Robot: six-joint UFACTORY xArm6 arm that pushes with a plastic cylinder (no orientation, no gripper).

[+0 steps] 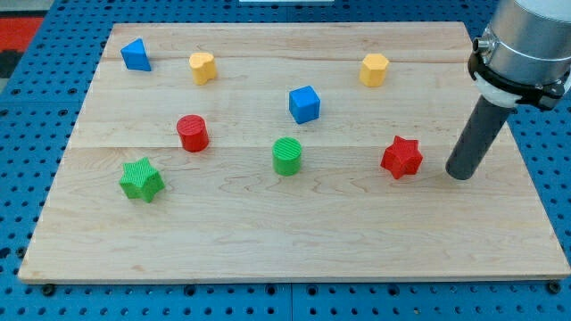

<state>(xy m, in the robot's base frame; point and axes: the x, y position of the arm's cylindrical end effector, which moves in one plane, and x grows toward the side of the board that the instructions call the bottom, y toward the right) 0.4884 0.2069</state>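
Note:
My tip [459, 174] rests on the wooden board at the view's right. The nearest block is the red star [401, 158], a short gap to the tip's left, not touching. Farther left stand a green cylinder [286, 156] and a red cylinder [192, 134]. A blue cube [304, 104] sits above the green cylinder. A yellow block [374, 69] lies toward the view's top, up and left of the rod.
A green star [141, 180] lies at the view's left. A blue wedge-like block [136, 55] and a second yellow block [202, 68] sit near the top left. The wooden board [294, 241] lies on a blue pegboard [18, 178]. The arm's grey body [526, 40] fills the top right corner.

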